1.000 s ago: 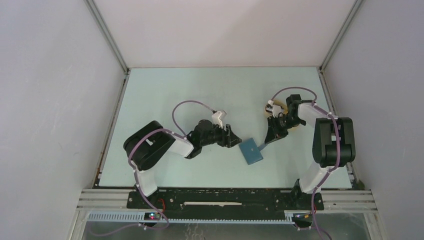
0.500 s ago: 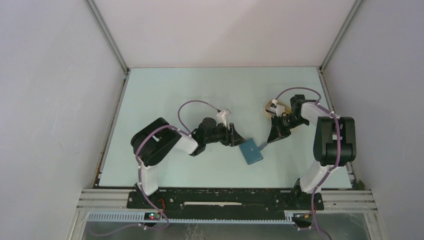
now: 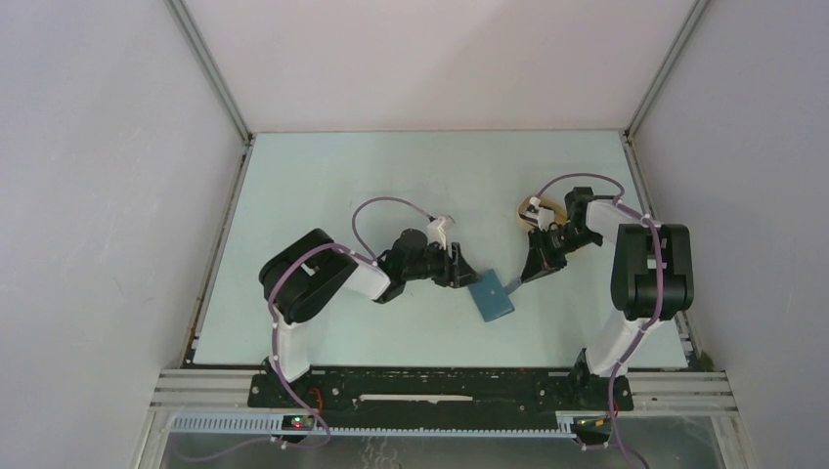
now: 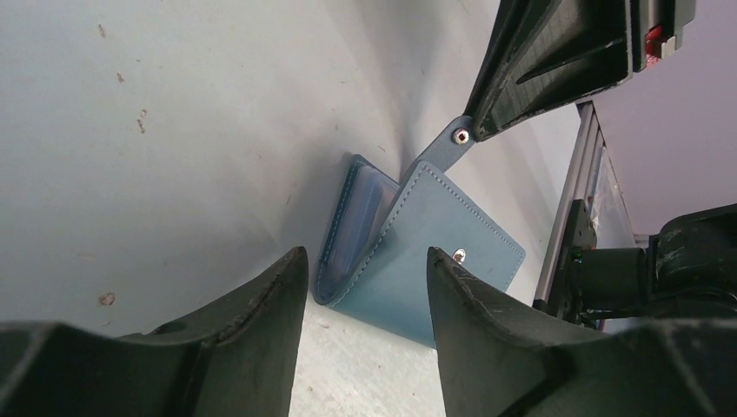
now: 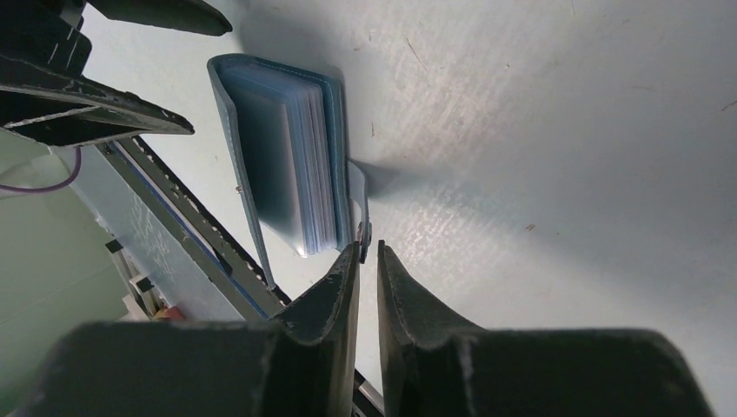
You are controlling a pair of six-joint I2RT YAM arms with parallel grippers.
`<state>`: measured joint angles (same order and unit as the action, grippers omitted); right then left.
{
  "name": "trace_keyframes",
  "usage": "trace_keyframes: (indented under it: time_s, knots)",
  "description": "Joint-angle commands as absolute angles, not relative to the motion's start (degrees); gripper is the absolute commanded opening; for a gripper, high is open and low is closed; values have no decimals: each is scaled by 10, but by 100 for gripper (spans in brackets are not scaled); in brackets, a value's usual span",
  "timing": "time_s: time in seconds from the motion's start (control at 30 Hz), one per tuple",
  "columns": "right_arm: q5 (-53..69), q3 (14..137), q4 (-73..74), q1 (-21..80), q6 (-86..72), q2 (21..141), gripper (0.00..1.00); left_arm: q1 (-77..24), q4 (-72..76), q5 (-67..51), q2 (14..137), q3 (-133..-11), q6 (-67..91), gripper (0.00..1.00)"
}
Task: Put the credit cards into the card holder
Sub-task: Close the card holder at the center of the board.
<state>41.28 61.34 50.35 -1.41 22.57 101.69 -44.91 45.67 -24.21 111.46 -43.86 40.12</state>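
**Strap pinched, holder only half open**

From the top camera, we see the blue card holder (image 3: 492, 297) lying flat on the table (image 3: 371, 176) between the two arms. The right gripper (image 3: 518, 281) is at its far-right corner and the left gripper (image 3: 464, 274) is just off its left edge. A beige tray (image 3: 544, 204) sits beyond the holder, behind the right wrist. We cannot make out any credit cards there or elsewhere.

In the left wrist view, our left fingers (image 4: 261, 321) stand apart with nothing between them, framing the holder's (image 4: 434, 261) near edge. Its snap strap (image 4: 448, 148) is lifted and clamped in the right jaws above.

In the right wrist view, the right fingers (image 5: 343, 278) are closed thin on that strap (image 5: 361, 230). The holder's clear sleeves (image 5: 300, 165) fan slightly under the cover.

We judge the main risk to be the narrow strap slipping out of the pinch, which would let the cover fall shut. Pulling too hard could drag the whole holder across the table instead of opening it. The left jaws could also push the holder away if they land on its edge and not around it.
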Motion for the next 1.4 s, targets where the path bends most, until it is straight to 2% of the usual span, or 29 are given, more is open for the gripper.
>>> trace_keyframes:
  time_s: [0.0,0.17,0.3,0.4,0.47,0.83,1.03,1.2,1.37]
  knots:
    - [427,634,517,-10,233,1024,21,-453,452,-245,1117,-465,397,57]
    - [432,635,518,-7,236,1023,17,-454,444,-247,1121,-470,396,55]
    - [426,636,516,-5,239,1013,1,-457,435,-244,1123,-472,398,51]
    - [418,636,511,-2,244,999,0,-458,428,-241,1122,-471,402,46]
    - [405,636,505,19,248,987,0,-460,426,-239,1119,-465,408,38]
    - [333,635,474,113,257,939,0,-487,465,-165,1079,-378,475,24]
    - [307,625,468,147,280,929,0,-490,560,-140,1054,-314,509,25]
    - [289,616,460,155,289,916,0,-484,562,-131,994,-291,481,33]
    - [290,615,459,156,293,911,0,-476,560,-164,965,-298,473,33]
